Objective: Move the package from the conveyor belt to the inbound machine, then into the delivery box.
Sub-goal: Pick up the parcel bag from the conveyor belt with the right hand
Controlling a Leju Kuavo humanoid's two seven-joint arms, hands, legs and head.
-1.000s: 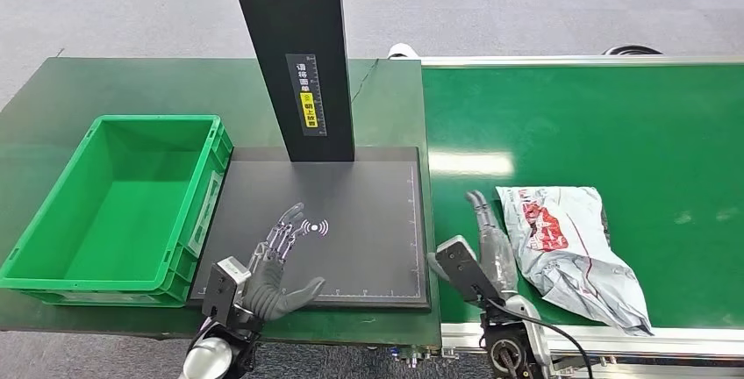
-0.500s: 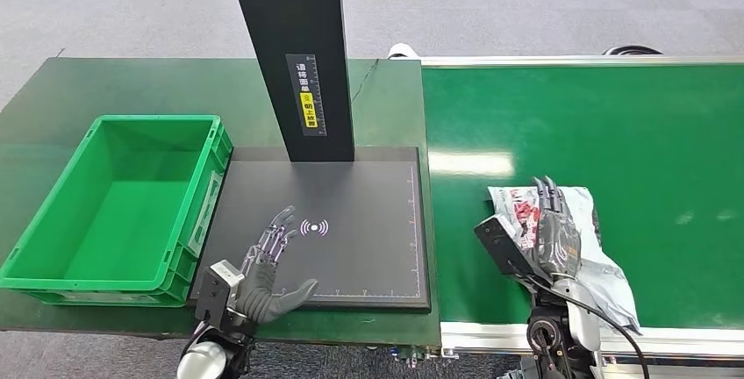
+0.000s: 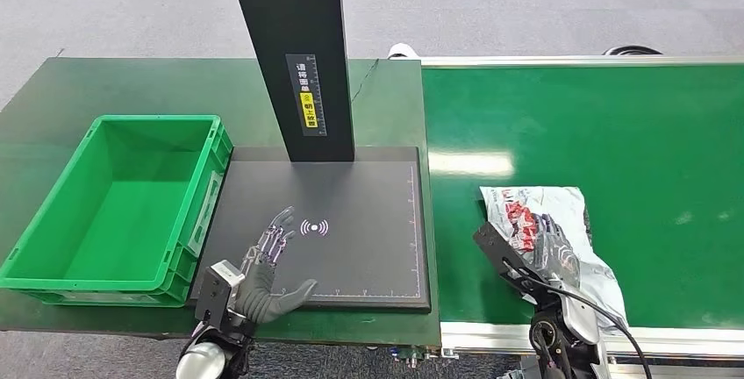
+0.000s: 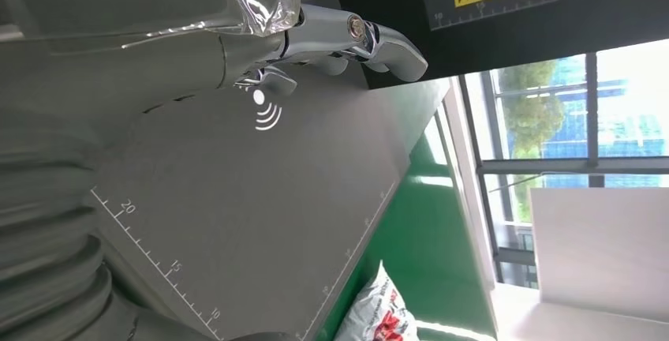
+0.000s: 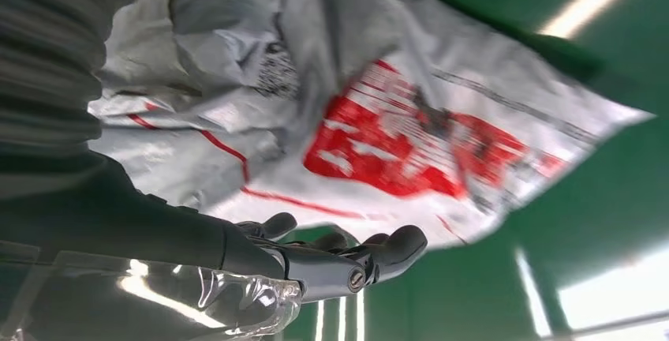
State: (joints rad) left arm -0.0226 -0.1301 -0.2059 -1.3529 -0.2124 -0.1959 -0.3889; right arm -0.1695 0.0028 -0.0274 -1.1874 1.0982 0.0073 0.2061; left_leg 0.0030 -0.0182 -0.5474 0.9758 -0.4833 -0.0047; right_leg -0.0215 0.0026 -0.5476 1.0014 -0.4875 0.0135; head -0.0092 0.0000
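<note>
While your right hand (image 3: 551,252) hovers over the grey poly mailer (image 3: 575,261), its grasp still open, slick crumpled film beneath may slip; left hand (image 3: 263,274) rests released.

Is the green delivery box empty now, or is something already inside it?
Empty. The head view looks straight into the green delivery box and shows its bare floor; the package lies on the conveyor belt.

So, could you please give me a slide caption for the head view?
Right hand reaches over the package on the conveyor belt; left hand hovers open above the scanner pad.
</note>
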